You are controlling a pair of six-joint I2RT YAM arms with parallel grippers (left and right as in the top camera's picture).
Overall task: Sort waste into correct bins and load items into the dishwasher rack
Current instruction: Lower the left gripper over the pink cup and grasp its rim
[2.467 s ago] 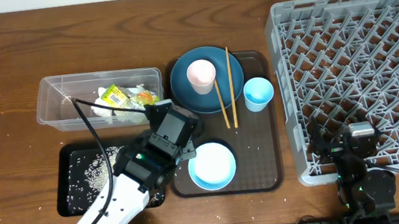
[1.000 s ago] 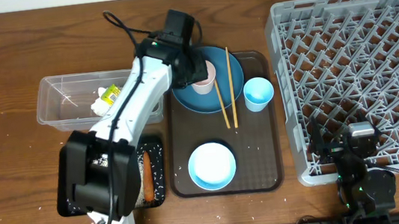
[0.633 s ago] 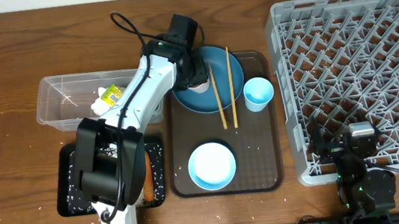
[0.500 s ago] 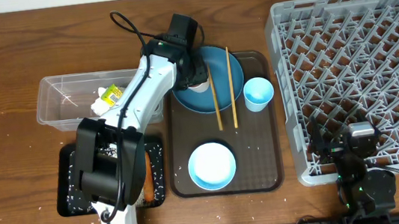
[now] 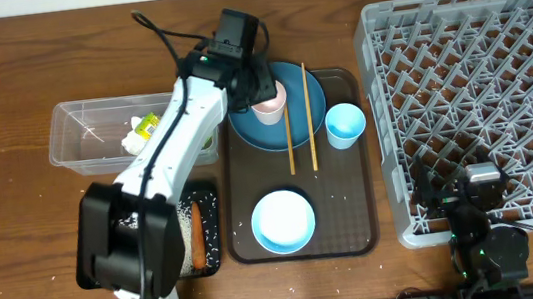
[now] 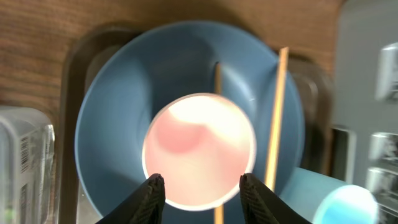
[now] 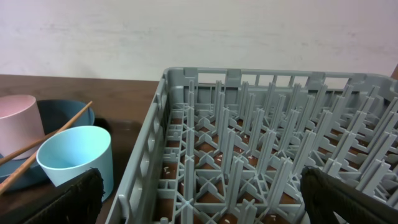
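My left gripper (image 6: 202, 190) is part open above the pale pink cup (image 6: 199, 149). The cup stands on the dark blue plate (image 5: 295, 116). Two wooden chopsticks (image 5: 290, 142) lie across the plate and the brown tray; one runs beneath the cup. The light blue cup (image 5: 345, 125) and light blue bowl (image 5: 284, 220) stand on the tray. My right gripper (image 7: 211, 202) is open at the front left corner of the grey dishwasher rack (image 5: 482, 95). The clear tub (image 5: 93, 129) holds the wrapper (image 5: 148, 128) and white paper. The black tray (image 5: 107, 250) holds rice and the carrot (image 5: 196, 234).
The dark brown serving tray (image 5: 348, 201) lies between the bins and the rack. The rack's left wall (image 7: 146, 168) stands close to the light blue cup (image 7: 74, 158). My left arm (image 5: 163, 171) stretches over the clear tub's right end. Rice grains lie in the black tray.
My left arm swung from the black tray up to the plate and is now above the pink cup. The left chopstick was pushed from slanted to straight. The right arm has not moved.
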